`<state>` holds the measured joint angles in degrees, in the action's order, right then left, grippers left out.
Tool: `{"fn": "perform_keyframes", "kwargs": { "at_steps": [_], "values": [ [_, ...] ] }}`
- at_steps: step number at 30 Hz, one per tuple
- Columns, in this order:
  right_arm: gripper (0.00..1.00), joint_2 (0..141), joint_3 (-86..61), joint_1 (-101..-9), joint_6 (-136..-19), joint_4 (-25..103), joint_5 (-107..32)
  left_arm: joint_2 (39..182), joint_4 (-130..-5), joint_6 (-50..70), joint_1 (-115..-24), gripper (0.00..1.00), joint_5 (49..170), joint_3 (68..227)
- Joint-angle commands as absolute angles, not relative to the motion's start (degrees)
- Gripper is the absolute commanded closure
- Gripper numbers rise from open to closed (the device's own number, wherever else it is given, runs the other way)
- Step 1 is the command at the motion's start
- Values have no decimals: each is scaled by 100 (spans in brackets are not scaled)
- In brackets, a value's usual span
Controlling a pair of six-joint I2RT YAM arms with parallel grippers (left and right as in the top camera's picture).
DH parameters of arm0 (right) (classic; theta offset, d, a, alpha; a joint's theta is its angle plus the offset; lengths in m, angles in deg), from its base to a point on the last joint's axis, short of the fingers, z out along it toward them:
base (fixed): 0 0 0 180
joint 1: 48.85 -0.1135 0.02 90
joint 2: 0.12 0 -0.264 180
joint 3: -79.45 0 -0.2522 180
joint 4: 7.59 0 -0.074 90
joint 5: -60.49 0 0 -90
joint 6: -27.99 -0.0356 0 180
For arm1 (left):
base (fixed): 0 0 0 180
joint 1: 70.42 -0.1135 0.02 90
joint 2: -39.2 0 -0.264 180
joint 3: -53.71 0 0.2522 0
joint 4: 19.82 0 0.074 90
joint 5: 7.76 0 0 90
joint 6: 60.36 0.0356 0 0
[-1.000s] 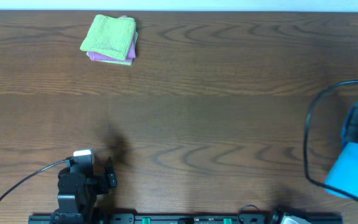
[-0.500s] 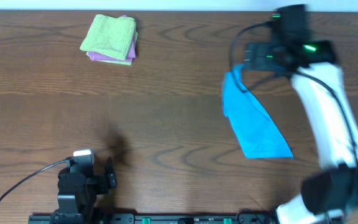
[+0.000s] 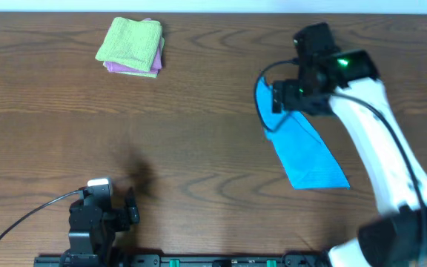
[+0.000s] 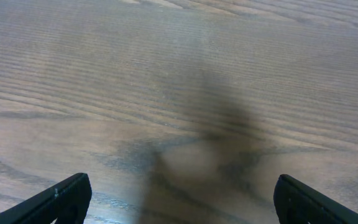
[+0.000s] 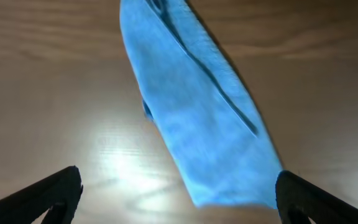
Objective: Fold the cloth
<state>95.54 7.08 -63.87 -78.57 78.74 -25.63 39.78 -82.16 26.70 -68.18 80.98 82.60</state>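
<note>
The bright sky-blue terry cloth [image 3: 306, 152] lay in a loose, crooked strip, folding judged unfinished; left gripper [image 4: 179, 200] and right gripper [image 5: 179, 193] stood wide, holding nothing

Cloths: four are lying on the tabletop [image 3: 213, 119], two of them green.
- blue cloth [image 3: 306, 152]: one
- green cloth [image 3: 130, 38]: two
- purple cloth [image 3: 128, 69]: one, peeking out between the green ones

Tabletop: one is carrying everything.

Arms: two are showing, the left arm [image 3: 87, 226] and the right arm [image 3: 369, 126].

Grippers: two are showing, the left gripper [image 4: 182, 199] and the right gripper [image 5: 179, 196], one on each arm, each presenting two fingers, making four fingers in all.
</note>
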Motion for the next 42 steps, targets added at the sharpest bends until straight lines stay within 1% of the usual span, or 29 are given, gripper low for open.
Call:
{"fn": "perform_keyframes", "kwargs": {
  "at_steps": [1, 2, 4, 8, 10, 14, 17, 20, 21, 22, 24, 26, 31, 33, 42],
  "values": [
    [1, 9060, 231, -6383, -7000, 7949, -2436, 3940, -8465, 2712, -6857, 5, 8122, 8064],
    [1, 8898, -199, -6363, -6709, 7837, -2571, 3940, -8465, 2709, -6857, 5, 8122, 8064],
    [1, 8714, -851, -6328, -6497, 7557, -2821, 3940, -8465, 2712, -6857, 5, 8122, 8064],
    [1, 8526, -2403, -6092, -6169, 6394, -3459, 3940, -8465, 2712, -6857, 5, 8122, 8064],
    [1, 8531, -2903, -5852, -6084, 5826, -3446, 3940, -8465, 2712, -6857, 5, 8122, 8064],
    [1, 8537, -3358, -5292, -5844, 5103, -3612, 3940, -8465, 2712, -6857, 5, 8122, 8064],
    [1, 8546, -3502, -4930, -5721, 4882, -4053, 3940, -8465, 2712, -6857, 5, 8122, 8064],
    [1, 8636, -3559, -4759, -5719, 4878, -4069, 3940, -8465, 2712, -6857, 5, 8122, 8064],
    [5, 8710, -3589, -4720, -5721, 4862, -4097, 3940, -8465, 2712, -6857, 5, 8122, 8064],
    [11, 8804, -3602, -4715, -5723, 4862, -4150, 3940, -8465, 2712, -6857, 5, 8122, 8064],
    [14, 8963, -3602, -4720, -5723, 4851, -4226, 3940, -8467, 2712, -6857, 5, 8122, 8064],
    [19, 9162, -3602, -4742, -5723, 4801, -4219, 3940, -8465, 2712, -6857, 5, 8122, 8064],
    [16, 9473, -3602, -4742, -5721, 4569, -3966, 3940, -8465, 2712, -6857, 5, 8122, 8064],
    [13, 9464, -3600, -4742, -5723, 4513, -3828, 3940, -8465, 2712, -6857, 5, 8122, 8064],
    [12, 9440, -3600, -4654, -5721, 4200, -3529, 3940, -8465, 2712, -6857, 5, 8122, 8064]
  ]
}}
